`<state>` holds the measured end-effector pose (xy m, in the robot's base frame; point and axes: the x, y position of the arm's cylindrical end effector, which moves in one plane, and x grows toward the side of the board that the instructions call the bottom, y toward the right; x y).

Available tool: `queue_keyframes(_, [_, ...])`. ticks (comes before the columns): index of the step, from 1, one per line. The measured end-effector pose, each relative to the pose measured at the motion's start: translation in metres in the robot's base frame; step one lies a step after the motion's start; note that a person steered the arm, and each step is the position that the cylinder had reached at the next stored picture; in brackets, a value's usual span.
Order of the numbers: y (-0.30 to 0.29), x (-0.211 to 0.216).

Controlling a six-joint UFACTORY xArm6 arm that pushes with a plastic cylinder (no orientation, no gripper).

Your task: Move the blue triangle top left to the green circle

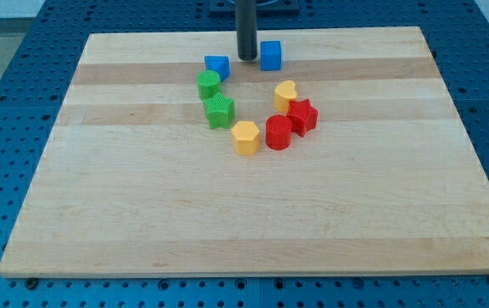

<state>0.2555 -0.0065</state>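
Closest to the view's bottom, the yellow hexagon (245, 137) sits down and to the right of the green circle (209, 84), with the red cylinder (279, 133), red star (303, 116) and yellow heart (285, 94) farther right. The green star (220, 111) sits just below the green circle. The blue triangle (217, 67) touches the circle's top right, my tip (247, 57) stands just right of it with no jaws, and the blue cube (270, 55) is farther right on the wooden board (142, 214).

Single camera view: elevated, angled down across the wooden board (253, 222) from its near edge, whole board framed, far edge at top.
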Motion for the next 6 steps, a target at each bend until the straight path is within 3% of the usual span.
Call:
queue_keyframes(2, [-0.019,0.061])
queue_keyframes(3, [-0.021,0.059])
queue_keyframes(5, [-0.073,-0.007])
queue_keyframes(6, [-0.076,-0.007])
